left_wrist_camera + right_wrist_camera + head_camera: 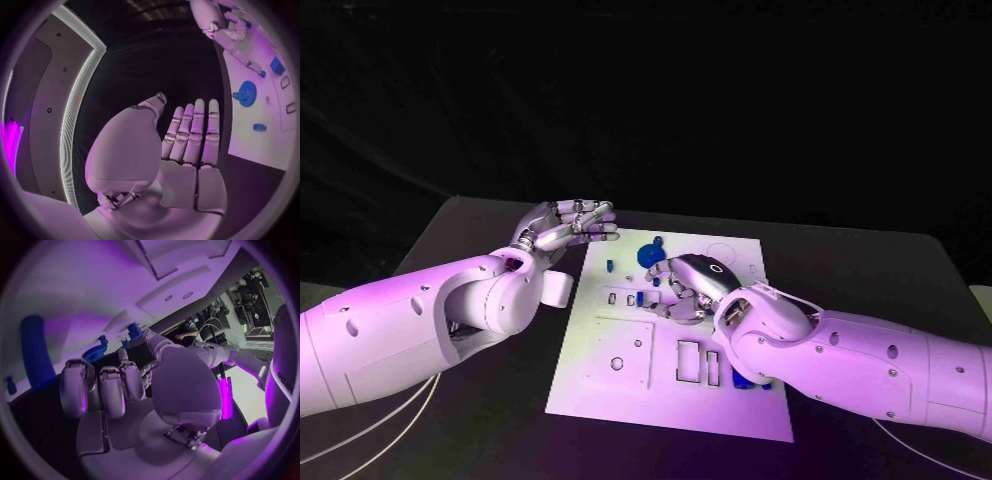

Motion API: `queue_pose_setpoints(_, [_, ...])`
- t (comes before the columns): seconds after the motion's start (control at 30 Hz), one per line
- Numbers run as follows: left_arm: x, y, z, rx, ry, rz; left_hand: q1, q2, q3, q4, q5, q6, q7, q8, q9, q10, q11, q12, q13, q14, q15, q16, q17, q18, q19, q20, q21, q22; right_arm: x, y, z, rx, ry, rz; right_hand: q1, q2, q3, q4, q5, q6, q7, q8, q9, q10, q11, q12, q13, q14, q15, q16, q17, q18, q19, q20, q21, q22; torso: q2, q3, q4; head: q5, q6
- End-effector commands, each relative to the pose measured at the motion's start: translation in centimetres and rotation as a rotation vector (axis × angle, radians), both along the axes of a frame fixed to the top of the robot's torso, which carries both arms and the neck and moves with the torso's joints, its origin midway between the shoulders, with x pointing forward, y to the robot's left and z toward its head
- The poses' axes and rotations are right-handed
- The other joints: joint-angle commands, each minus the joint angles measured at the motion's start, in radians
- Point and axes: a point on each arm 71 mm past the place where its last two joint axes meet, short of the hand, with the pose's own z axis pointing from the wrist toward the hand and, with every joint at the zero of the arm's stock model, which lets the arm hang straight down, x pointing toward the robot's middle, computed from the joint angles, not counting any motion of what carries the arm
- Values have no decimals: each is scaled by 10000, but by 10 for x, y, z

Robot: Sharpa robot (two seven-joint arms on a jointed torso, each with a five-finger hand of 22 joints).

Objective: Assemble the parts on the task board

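the board (625,385) is a flat white plate, smooth and matte, lying slightly askew in the middle of the black table (473,225). its face is cut with small rectangular slots and a few round holes, and a raised square panel sits near its left side. the parts are small blue pieces of hard plastic: a round disc (651,256) with a knob stands near the far edge, a tiny peg (609,266) lies left of it, a small block (630,299) sits in a slot further in, and a long bar (714,371) lies on the board under the right forearm. in the left wrist view the disc (247,93) looks like a toothed wheel, with a square block (277,65) and a small stub (259,127) apart from it on the white face.

the left hand (565,227) is silver and jointed, hanging over the table just off the board's far left corner. its fingers (197,131) are straight and side by side, thumb apart, holding nothing.

the right hand (687,285) reaches over the middle of the board, close to the disc. its fingers (100,390) are curled in toward the palm; i cannot tell whether they grip anything. in its wrist view a blue bar (36,351) lies on the board beside it.

the tabletop is dark and dull, the room behind it black.
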Motion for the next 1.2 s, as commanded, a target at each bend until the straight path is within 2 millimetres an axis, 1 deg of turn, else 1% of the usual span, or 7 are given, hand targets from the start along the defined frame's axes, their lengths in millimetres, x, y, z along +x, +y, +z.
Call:
queue_pose_setpoints(0.03, [1,-3,-3,1353,-219,-733,-52,-82,179,-9,-24,282,-97,142,71,517,-212,164,66,756,-259,424,259,165,584,-262,385,160,-2,-9,18,1572,-535,468,316,119,38,-113,184,-41,15,-18,23,-93,-9,-74,584,664,54,-58,957,138,-117,2,-137,881,-54,14,-54,21,36])
queue_pose_setpoints(0.33, [8,-3,-17,3654,528,-1667,-972,-527,561,481,-12,784,-603,645,474,2369,-935,1127,652,3255,-1160,5022,3098,122,2637,-1342,2920,1442,5,-57,57,3443,655,84,635,279,225,-274,646,193,-14,184,141,-398,-39,-395,257,499,28,-306,362,297,-541,-8,-787,397,-200,54,-142,20,0])
queue_pose_setpoints(0.6, [20,-11,-16,7010,1591,-3432,-2390,-99,165,707,-43,158,-888,2330,1489,1302,-1229,4988,3612,4918,-1443,11212,10688,139,2859,-1714,5863,3236,21,-108,81,4085,1338,-1114,600,296,218,-254,670,284,-39,282,191,-392,-60,-395,254,499,10,-320,354,295,-532,-22,-796,402,-371,107,-193,55,-69])
queue_pose_setpoints(0.87, [35,-22,-3,9378,2092,-4346,-2529,149,195,745,-51,-410,-869,3026,1972,336,-1211,6190,4576,4710,-1449,10790,10148,128,2600,-1765,6261,3505,28,-136,85,4089,1515,-1823,563,285,195,-236,681,306,-49,318,211,-329,-70,-331,317,489,1,-341,307,300,-543,-30,-823,385,-451,159,-228,90,-183])
queue_pose_setpoints(0.9, [36,-24,-2,9473,2114,-4419,-2359,271,386,728,-61,-855,-680,2932,1959,-373,-1011,5872,4461,3440,-1303,8811,7387,89,2164,-1665,5830,3289,28,-138,85,4085,1522,-1860,563,285,195,-236,681,306,-49,318,211,-329,-70,-331,317,489,1,-341,307,300,-543,-30,-823,385,-450,163,-230,92,-183])
queue_pose_setpoints(1.0, [39,-30,1,9815,2202,-4809,-2113,371,647,718,-73,-1289,-448,2929,1977,-1022,-793,5469,4214,2012,-1088,6239,4711,91,1685,-1460,5062,2852,29,-143,85,4060,1555,-1989,550,280,185,-230,683,313,-54,331,218,-301,-74,-302,346,488,-2,-345,301,300,-542,-33,-828,383,-458,181,-249,106,-178])
queue_pose_setpoints(1.2, [39,-42,3,10210,2344,-5528,-1310,636,1364,696,-31,-2084,-393,3214,1988,-1327,-651,4327,3047,2113,-964,4349,3974,160,3105,-1320,3846,1826,31,-150,84,4000,1600,-2184,539,278,177,-224,682,321,-60,345,225,-282,-79,-284,362,487,-6,-350,294,301,-542,-36,-832,381,-441,184,-247,92,-180])
